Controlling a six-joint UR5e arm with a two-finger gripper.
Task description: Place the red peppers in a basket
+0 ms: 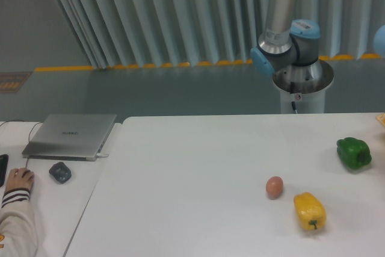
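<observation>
Backdrop: pale ribbed curtain (168, 16) above a grey floor, yellow-and-black stripe (150, 65) along the foot of it. Foreground: white table (192, 173), wide and matte.

On the table, right half: green pepper (354, 153) near the right edge, glossy and lobed; yellow pepper (310, 210) nearer the front, lying with stem toward the camera; egg (274, 187), brownish, just beside the yellow pepper on its upper left, apart from it. Small orange sliver (381, 118) at the far right edge, cut by the frame, nature not discernible.

Adjoining desk at left: closed silver laptop (71, 135); dark mouse (60, 172) in front of it; hand (17, 180) in a striped cuff at the lower left corner.

Behind the table: robot arm (289, 34), grey tubes with blue joint caps, on a round metal base (302, 79), running up and out of the frame at the top right.

Gripper: out of view, so jaw opening and any load not determinable.

Red pepper: out of view, whereabouts and look not determinable.
</observation>
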